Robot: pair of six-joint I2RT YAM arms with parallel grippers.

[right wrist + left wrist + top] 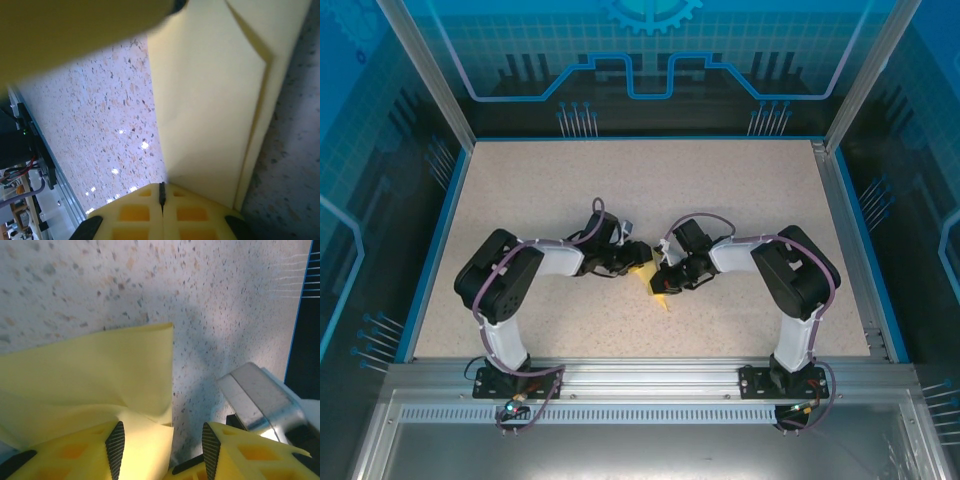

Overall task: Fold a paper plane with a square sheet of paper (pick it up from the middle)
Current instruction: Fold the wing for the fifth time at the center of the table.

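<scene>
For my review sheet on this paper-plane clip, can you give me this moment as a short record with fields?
paper: pale-yellow paper sheet, partly folded with a creased flap, not yet a dart shape
place: middle of the speckled beige tabletop, between the two arms
left: left gripper open, part of the sheet lying between its fingers
right: right gripper shut on the sheet's edge
stage: mid-fold

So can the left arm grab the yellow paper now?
Probably yes. On the left arm the jaws stand open, with the yellow paper lying partly between them and nothing in the way. The right arm seems to pinch the same sheet.
</scene>
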